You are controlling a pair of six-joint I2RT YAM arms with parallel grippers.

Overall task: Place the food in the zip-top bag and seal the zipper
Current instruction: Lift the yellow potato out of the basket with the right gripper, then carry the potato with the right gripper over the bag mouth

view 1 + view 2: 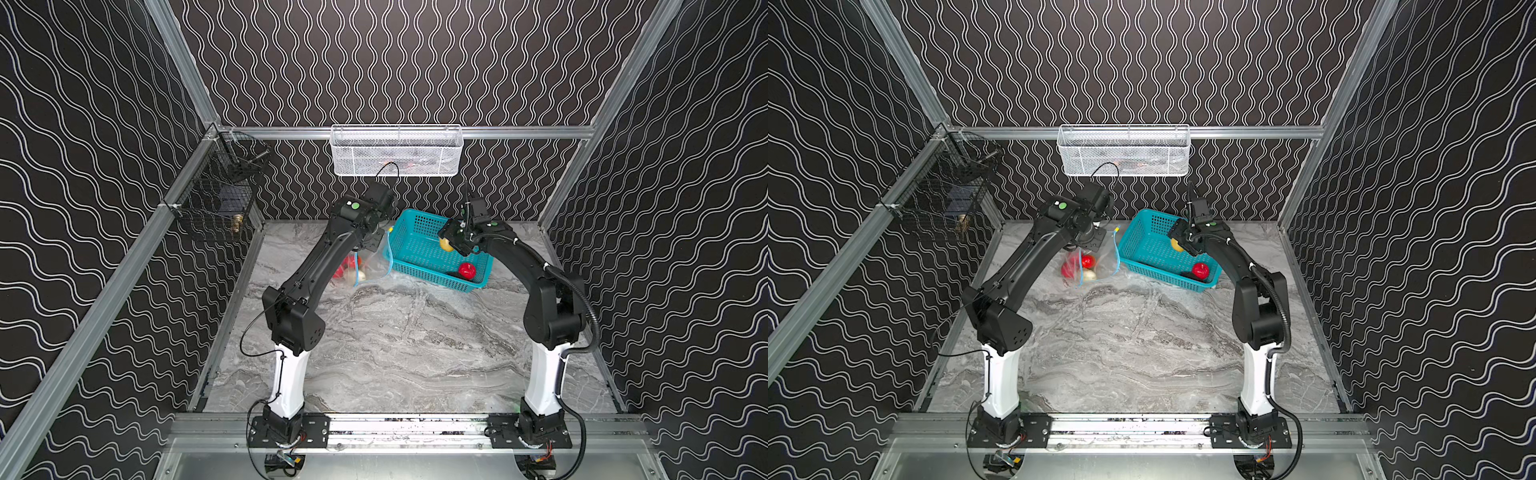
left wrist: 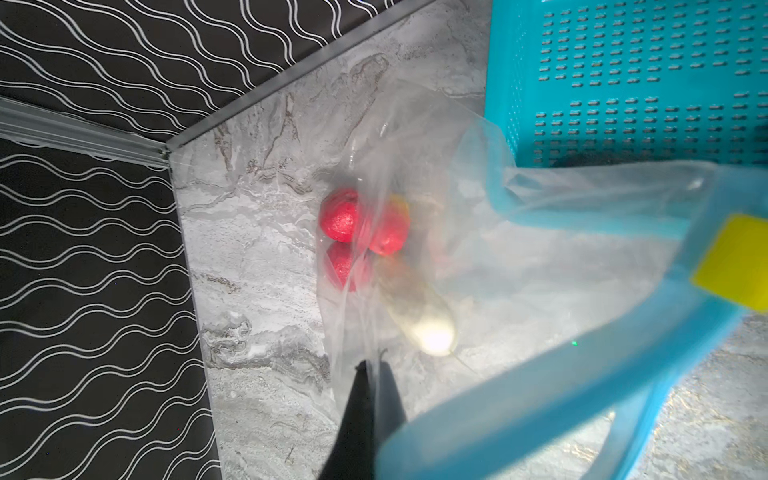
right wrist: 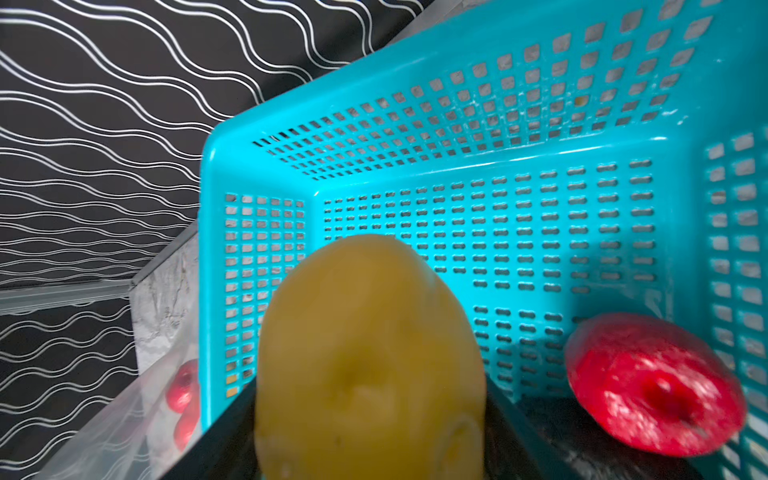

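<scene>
The potato [image 3: 365, 316] hides most of my right hand [image 3: 370, 399] and runs off the frame. In the left wrist view the zipper [image 2: 540, 399] of the zip-top bag [image 2: 478, 249] is blurred, its yellow slider [image 2: 735, 262] cropped.

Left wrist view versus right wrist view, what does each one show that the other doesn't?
Only the left wrist view: the left pincer shut on the zip-top bag film, the blue zipper with its yellow slider, and a white-green long vegetable inside. Only the right wrist view: the right pincer gripping the potato over the teal basket, where a red fruit lies by a dark item. Both: the basket, the bag and red round food in it.
</scene>
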